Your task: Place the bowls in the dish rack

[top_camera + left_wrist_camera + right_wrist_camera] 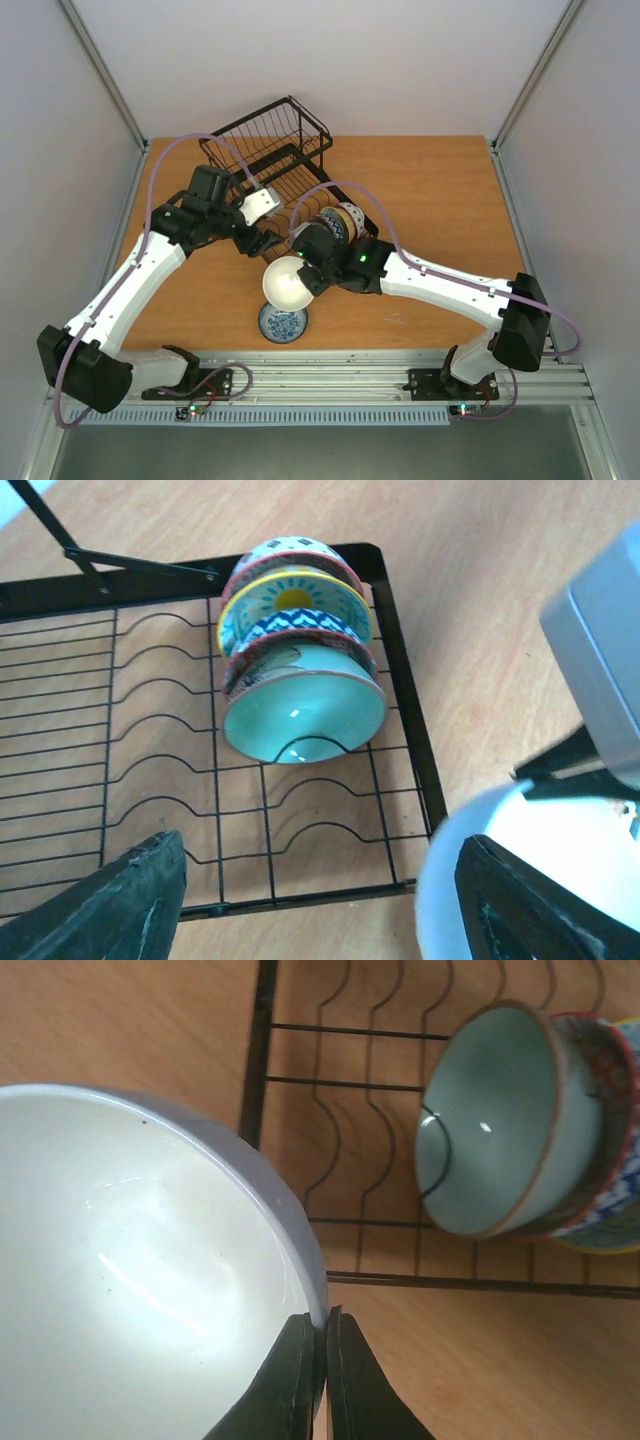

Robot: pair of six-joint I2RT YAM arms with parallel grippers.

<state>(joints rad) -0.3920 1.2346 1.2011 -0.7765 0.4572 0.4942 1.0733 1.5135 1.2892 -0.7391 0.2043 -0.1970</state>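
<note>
Currently, right tool (324, 1328) pinches white bowl (130, 1280) by its rim — left tool (320, 900) gapes open.

white arms (132, 278) with black joints, lilac cables (152, 190) running alongside (green lights (362, 257) on one wrist).

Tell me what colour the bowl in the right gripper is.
It is a plain white bowl, glossy inside; the right wrist view shows it best.

Wooden table (430, 200) bears dish rack (262, 128), blue-patterned bowl (283, 324).
</note>
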